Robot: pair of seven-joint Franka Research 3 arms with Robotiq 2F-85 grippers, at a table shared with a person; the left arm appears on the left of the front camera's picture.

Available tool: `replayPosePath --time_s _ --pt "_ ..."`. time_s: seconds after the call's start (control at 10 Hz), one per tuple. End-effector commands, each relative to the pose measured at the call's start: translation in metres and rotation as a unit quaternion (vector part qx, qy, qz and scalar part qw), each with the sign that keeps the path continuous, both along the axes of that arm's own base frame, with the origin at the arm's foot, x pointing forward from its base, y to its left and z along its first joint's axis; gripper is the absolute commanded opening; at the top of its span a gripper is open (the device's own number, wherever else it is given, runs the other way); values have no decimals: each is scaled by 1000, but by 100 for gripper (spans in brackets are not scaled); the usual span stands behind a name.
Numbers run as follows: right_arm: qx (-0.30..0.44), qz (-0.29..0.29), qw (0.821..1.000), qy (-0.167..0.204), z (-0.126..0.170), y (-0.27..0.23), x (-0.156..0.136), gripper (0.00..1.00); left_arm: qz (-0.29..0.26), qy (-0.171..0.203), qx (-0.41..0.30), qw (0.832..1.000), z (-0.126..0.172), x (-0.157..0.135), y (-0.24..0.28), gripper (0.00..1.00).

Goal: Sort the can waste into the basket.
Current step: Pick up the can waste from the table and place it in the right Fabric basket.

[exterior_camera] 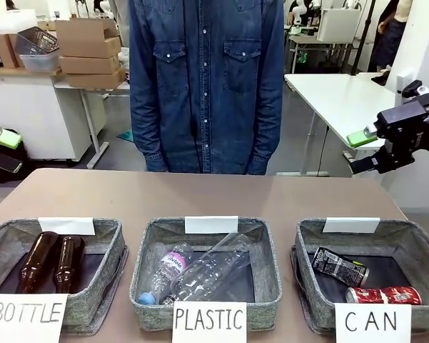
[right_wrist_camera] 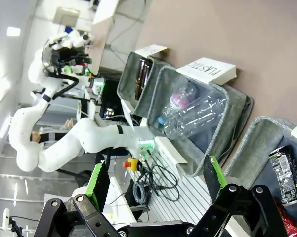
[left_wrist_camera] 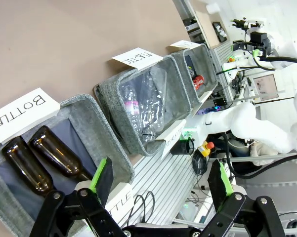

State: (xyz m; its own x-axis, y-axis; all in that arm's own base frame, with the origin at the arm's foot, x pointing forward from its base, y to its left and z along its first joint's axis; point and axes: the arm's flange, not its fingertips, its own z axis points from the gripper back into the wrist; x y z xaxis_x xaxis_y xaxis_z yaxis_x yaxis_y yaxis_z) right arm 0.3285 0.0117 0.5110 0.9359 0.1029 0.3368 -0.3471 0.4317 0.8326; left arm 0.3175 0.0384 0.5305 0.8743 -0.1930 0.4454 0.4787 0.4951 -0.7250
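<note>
Two cans lying on their sides in the basket (exterior_camera: 407,246) at the right end of the row, behind a white card lettered "CAN" (exterior_camera: 372,322). Red can (exterior_camera: 383,294) nearest the card, white script along it, too small to read. Dark can (exterior_camera: 339,266) just behind and to its left, angled, pale markings illegible. Blank white tag (exterior_camera: 351,225) on the far rim.

Middle basket (exterior_camera: 145,268) fronted by a card reading "PLASTIC" (exterior_camera: 209,319); inside, two clear plastic bottles (exterior_camera: 210,271) lying side by side, one with a pink-and-white label (exterior_camera: 173,262) and a blue cap (exterior_camera: 146,298), wording unreadable. Left basket (exterior_camera: 114,246) carded "BOTTLE" (exterior_camera: 26,316), holding two brown glass bottles (exterior_camera: 50,261) laid parallel, touching. All three baskets in a line along the near edge of the brown table (exterior_camera: 200,193).

Right gripper (exterior_camera: 362,150) hanging off the table's far right corner, well above the "CAN" basket, green pads spread wide, nothing between them. Left gripper (left_wrist_camera: 162,177) seen from its wrist camera over the "BOTTLE" basket end, fingers likewise wide apart and empty.

Person in a dark denim shirt (exterior_camera: 205,78) standing at the far side, centred behind the middle basket. Cardboard boxes (exterior_camera: 89,50) stacked on a white desk behind, to the left.
</note>
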Motion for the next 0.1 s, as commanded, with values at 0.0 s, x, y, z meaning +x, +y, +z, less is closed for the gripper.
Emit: replayPosePath --time_s 0.0 --pt "-3 9 1000 -10 1 -1 0 100 1 -8 -5 1000 -1 0 0 100"
